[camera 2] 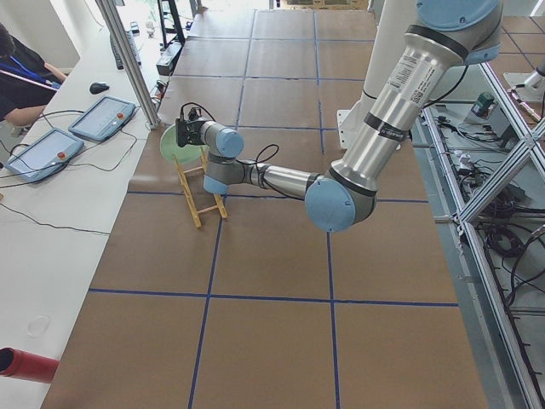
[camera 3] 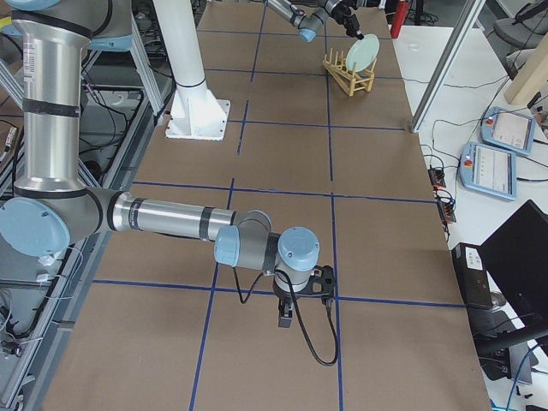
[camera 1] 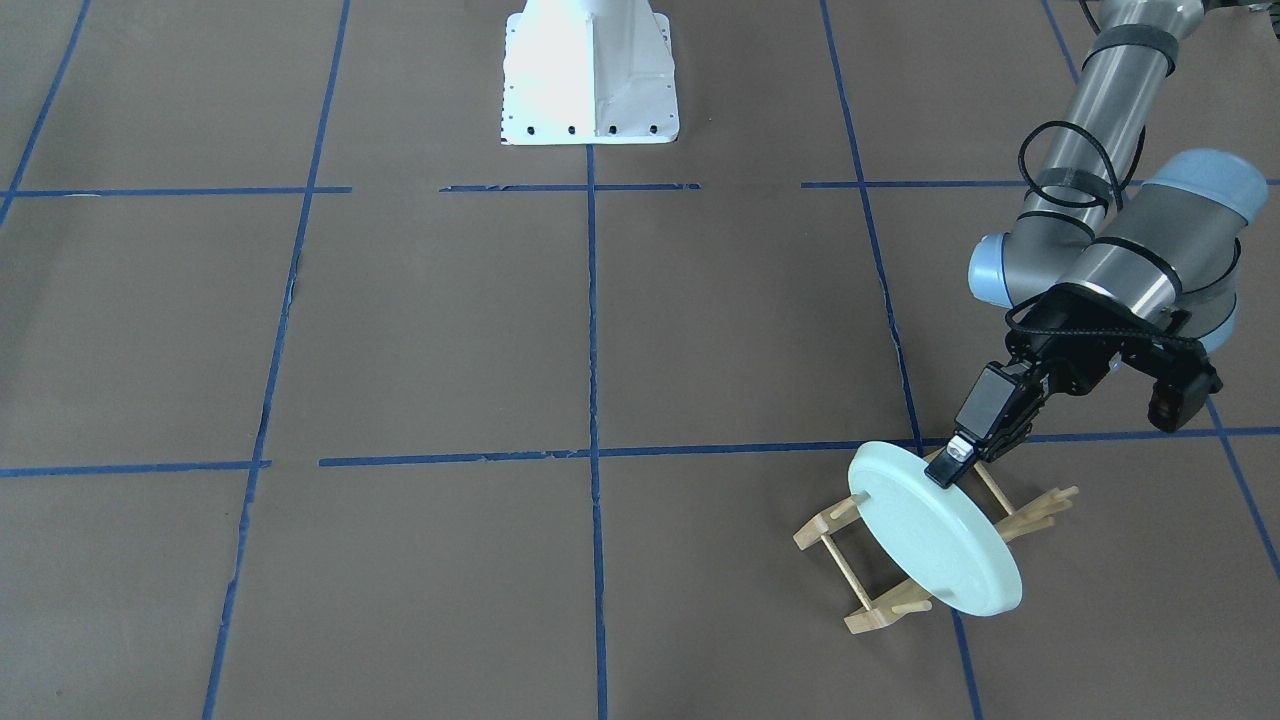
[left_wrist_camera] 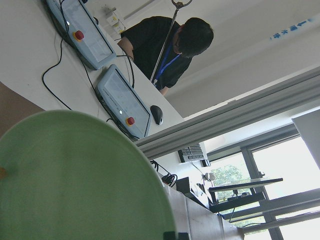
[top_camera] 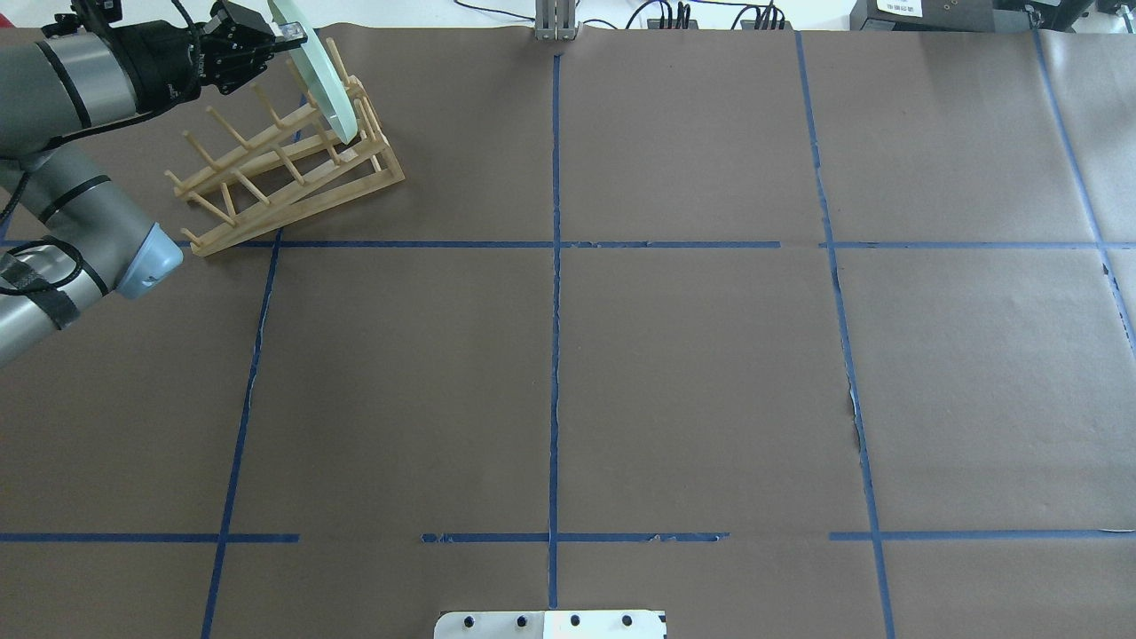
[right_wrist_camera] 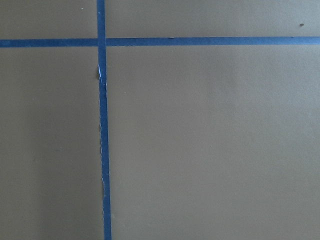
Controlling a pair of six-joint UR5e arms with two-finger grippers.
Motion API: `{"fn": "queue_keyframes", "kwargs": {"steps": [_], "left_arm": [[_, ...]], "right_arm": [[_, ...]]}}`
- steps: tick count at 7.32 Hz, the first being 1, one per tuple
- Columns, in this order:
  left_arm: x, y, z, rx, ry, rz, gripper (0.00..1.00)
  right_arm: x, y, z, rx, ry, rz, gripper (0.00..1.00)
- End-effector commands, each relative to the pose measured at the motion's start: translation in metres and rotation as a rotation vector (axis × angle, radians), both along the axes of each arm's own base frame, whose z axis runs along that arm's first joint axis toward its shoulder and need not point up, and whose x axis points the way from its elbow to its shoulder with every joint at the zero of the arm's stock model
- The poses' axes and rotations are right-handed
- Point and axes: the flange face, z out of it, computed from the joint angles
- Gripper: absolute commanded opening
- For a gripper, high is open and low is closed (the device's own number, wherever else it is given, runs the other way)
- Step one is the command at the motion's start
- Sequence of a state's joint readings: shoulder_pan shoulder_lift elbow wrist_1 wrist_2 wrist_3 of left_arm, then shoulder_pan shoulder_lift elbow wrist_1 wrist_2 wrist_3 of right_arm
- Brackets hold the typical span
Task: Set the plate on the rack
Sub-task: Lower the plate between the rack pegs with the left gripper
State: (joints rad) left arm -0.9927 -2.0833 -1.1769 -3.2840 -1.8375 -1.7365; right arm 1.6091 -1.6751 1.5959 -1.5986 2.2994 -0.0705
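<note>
The pale mint-green plate (camera 1: 935, 545) stands on edge, tilted, between the pegs of the light wooden rack (camera 1: 880, 615) at the table's far-left corner in the overhead view, where the plate (top_camera: 321, 84) and rack (top_camera: 266, 177) also show. My left gripper (camera 1: 950, 465) is shut on the plate's top rim. The plate fills the lower left of the left wrist view (left_wrist_camera: 75, 185). My right gripper (camera 3: 285, 321) hangs low over bare table, far from the rack; I cannot tell whether it is open or shut.
The white robot base (camera 1: 588, 75) sits at the middle of one table edge. Beyond the rack's table edge is a side bench with two tablets (camera 2: 102, 115), an aluminium post (camera 2: 128, 60) and an operator (left_wrist_camera: 165, 45). Blue tape lines cross the brown table.
</note>
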Motion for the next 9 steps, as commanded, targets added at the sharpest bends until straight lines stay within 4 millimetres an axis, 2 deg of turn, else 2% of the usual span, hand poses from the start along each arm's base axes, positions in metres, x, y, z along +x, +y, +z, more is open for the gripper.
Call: {"fn": "queue_keyframes", "kwargs": {"steps": [1, 2, 9], "left_arm": [[0.001, -0.001, 0.001, -0.004, -0.001, -0.001, 0.18], [0.001, -0.002, 0.0, -0.008, -0.001, -0.007, 0.99], [-0.015, -0.008, 0.004, -0.005, -0.028, -0.028, 1.0]], "right_arm": [[0.0, 0.0, 0.0, 0.0, 0.0, 0.0, 1.0], [0.0, 0.0, 0.0, 0.0, 0.0, 0.0, 1.0], [0.0, 0.0, 0.0, 0.0, 0.0, 0.0, 1.0]]}}
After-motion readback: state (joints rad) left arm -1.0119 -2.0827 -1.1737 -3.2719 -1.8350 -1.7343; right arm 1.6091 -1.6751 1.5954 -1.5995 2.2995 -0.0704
